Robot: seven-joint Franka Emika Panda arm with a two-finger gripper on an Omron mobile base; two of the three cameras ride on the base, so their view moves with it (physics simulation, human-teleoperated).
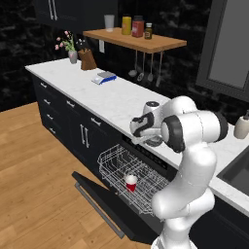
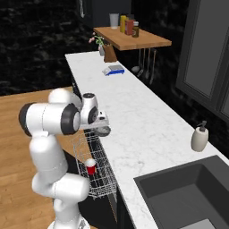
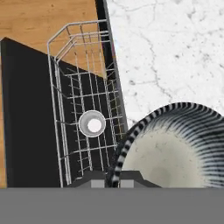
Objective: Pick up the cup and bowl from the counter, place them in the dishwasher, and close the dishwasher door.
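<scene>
The red cup stands upright in the white rack of the open dishwasher. The grey bowl is held by the gripper at the counter edge.

The bench is run along the wall, with the dishwasher set beneath its front edge. The dishwasher door is tilted partly open over the floor, and the rack is drawn out above it. The cup is stood upright in the rack. The bowl is held at the bench's front edge, above the rack, by the gripper, its rim pinched between the jaws. A shelf is fixed to the wall above the bench's far end, and a sink is sunk into the near end.
</scene>
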